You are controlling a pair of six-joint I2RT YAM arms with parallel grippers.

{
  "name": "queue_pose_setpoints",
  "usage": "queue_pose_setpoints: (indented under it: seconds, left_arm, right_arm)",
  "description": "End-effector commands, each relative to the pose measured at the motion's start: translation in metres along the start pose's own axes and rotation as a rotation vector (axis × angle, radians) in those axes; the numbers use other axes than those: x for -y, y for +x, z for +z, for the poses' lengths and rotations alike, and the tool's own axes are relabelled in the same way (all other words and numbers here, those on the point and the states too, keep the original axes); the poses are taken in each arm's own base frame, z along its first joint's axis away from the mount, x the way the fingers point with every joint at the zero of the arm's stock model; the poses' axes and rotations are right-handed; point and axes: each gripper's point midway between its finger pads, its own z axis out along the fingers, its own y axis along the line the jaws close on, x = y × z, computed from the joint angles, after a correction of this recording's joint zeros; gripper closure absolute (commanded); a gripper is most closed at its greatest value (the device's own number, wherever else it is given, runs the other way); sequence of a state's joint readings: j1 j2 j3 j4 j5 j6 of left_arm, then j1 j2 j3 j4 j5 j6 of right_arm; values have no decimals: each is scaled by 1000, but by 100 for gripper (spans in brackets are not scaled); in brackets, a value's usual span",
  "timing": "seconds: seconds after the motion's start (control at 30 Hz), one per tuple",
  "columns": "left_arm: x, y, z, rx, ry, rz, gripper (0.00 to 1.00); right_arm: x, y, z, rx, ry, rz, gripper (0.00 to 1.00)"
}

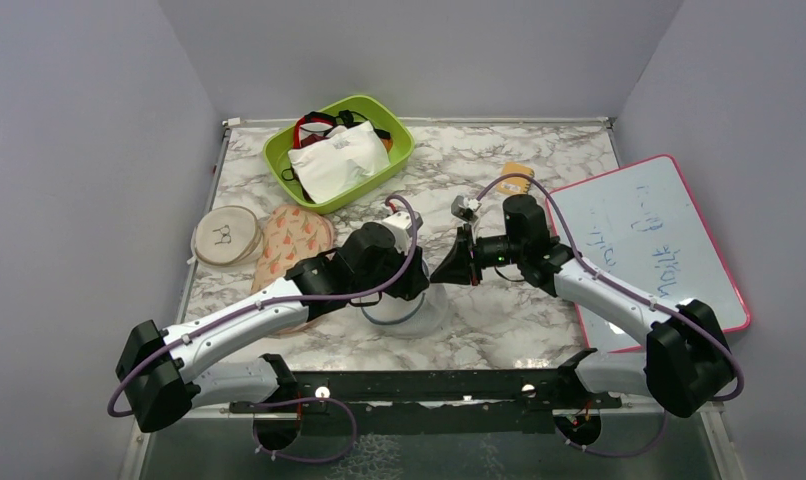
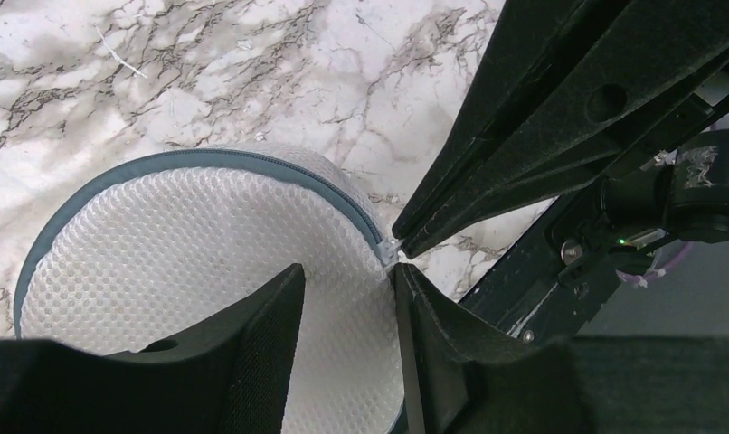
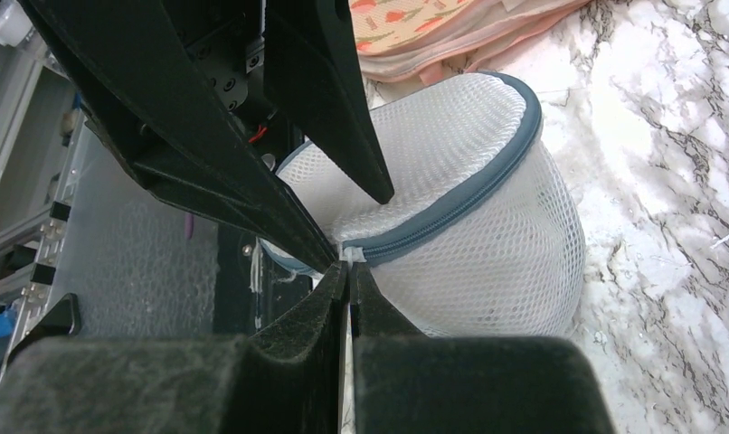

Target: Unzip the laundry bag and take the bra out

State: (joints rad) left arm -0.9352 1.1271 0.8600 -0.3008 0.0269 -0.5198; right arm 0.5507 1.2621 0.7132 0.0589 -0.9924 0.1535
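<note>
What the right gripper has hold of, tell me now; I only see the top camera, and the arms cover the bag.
Observer: The right gripper is shut on the white zip pull at the rim of the laundry bag.
Operator: Report the left gripper.
Observer: The left gripper is open, its fingers down on the mesh right beside the pull.
Operator: Give me the zip's state.
Observer: The zip band looks closed along every stretch that shows.
</note>
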Motion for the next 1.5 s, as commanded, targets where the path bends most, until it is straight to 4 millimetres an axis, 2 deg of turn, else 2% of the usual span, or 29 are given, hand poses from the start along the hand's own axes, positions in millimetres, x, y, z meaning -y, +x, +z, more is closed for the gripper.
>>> queue_pose_setpoints:
  seconds: [0.0, 0.13, 0.23, 0.4, 0.63, 0.73, 0.97, 1.2, 1.33, 1.47]
  left_arm:
    - [8, 1, -4, -18, 46, 27, 64]
    - [11, 7, -6, -34, 75, 37, 55]
    - [9, 12, -4, -49, 74, 44, 53]
    - [7, 15, 0, -63, 67, 52, 66]
    - [6, 17, -1, -73, 72, 94, 80]
    - [4, 22, 0, -95, 71, 112, 85]
    - [3, 24, -4, -105, 80, 148, 99]
    - [6, 27, -6, -116, 114, 194, 100]
    - [6, 29, -7, -121, 121, 216, 100]
    - [3, 31, -6, -126, 112, 225, 100]
  right_arm:
    - [3, 3, 1, -9, 25, -8, 99]
    - [7, 5, 2, -19, 37, -6, 99]
    - [8, 5, 3, -22, 33, -4, 99]
    - [11, 7, 3, -26, 50, -6, 99]
    - [31, 10, 6, -46, 127, -47, 99]
    - [42, 6, 8, -29, 169, -91, 99]
    - [65, -21, 3, 54, 308, -215, 99]
    - [92, -30, 0, 62, 423, -267, 99]
    - [98, -39, 1, 97, 430, -368, 99]
    - [117, -34, 11, 65, 426, -423, 99]
